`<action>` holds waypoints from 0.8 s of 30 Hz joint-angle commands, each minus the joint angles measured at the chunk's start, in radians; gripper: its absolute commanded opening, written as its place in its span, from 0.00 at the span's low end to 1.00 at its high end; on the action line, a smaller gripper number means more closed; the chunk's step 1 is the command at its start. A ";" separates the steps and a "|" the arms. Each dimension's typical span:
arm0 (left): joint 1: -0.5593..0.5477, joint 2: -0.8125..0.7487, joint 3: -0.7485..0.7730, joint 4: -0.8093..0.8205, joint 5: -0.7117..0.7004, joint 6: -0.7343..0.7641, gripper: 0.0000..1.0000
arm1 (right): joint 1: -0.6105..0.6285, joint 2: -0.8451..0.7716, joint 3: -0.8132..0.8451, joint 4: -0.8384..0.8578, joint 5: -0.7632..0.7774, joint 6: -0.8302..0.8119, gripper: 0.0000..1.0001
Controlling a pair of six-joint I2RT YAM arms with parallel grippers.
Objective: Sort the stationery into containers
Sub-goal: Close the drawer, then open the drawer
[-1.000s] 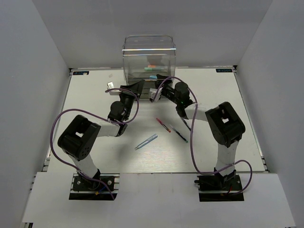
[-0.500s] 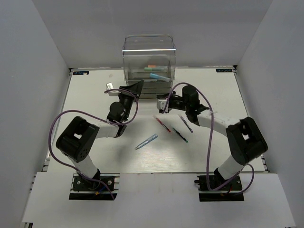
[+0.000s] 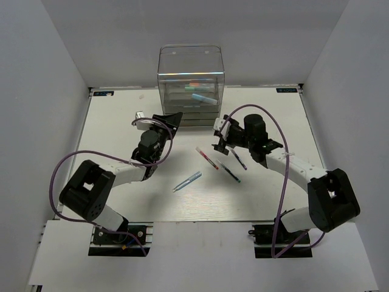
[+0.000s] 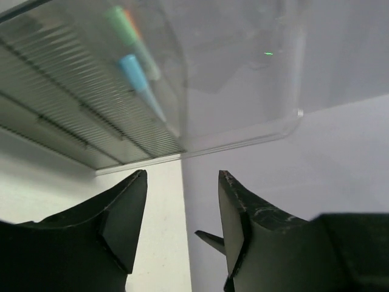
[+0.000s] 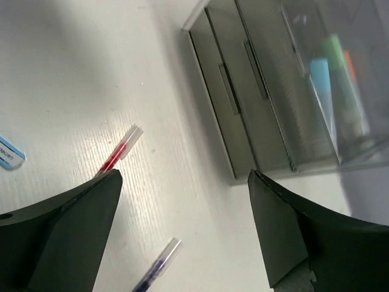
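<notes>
Four pens lie on the table (image 3: pixel 200 204), in its middle and on the near side of the clear drawer unit (image 3: pixel 191 67). There is a red pen (image 3: pixel 207 158), two dark pens (image 3: pixel 230 172) just to the right of it, and a silvery-blue pen (image 3: pixel 186 181) nearer and more to the left. Orange, mint-green and blue markers (image 3: pixel 200 91) already lie inside the unit.

The left fingers (image 4: pixel 118 222) stand partly apart with nothing between them, close to the front of the unit on its left side. The right fingers (image 5: pixel 67 231) are spread wide and empty, above the table between the unit and the red pen.

The pens look light, stiff, thin and smooth, so I think they roll or slip easily. The best hold is probably across the middle of the barrel. The red pen and the silvery-blue pen have free table on both sides. The two dark pens lie near each other, so fingers coming down on one may push the other.

All the pens are well away from the table edges and the white walls (image 3: pixel 55 73). The room directly in front of the unit is narrow, because both arms reach there.
</notes>
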 commanded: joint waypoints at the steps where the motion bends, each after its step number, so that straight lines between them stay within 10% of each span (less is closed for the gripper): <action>1: -0.003 0.038 0.060 -0.128 0.013 -0.002 0.61 | -0.030 -0.020 0.026 -0.035 0.076 0.226 0.90; 4: -0.003 0.115 0.107 -0.143 0.030 -0.011 0.63 | -0.058 -0.015 0.041 -0.070 0.104 0.275 0.73; 5: -0.003 0.133 0.118 -0.152 0.039 -0.011 0.63 | -0.067 -0.015 0.046 -0.087 0.104 0.318 0.48; 8: -0.003 0.214 0.149 -0.107 0.039 -0.011 0.46 | -0.096 -0.023 0.040 -0.090 0.090 0.355 0.12; 13: -0.003 0.354 0.208 0.018 0.038 -0.031 0.25 | -0.132 -0.046 -0.003 -0.061 0.079 0.387 0.12; 24: 0.006 0.492 0.307 0.094 -0.030 -0.066 0.33 | -0.176 -0.055 -0.052 -0.017 0.062 0.390 0.14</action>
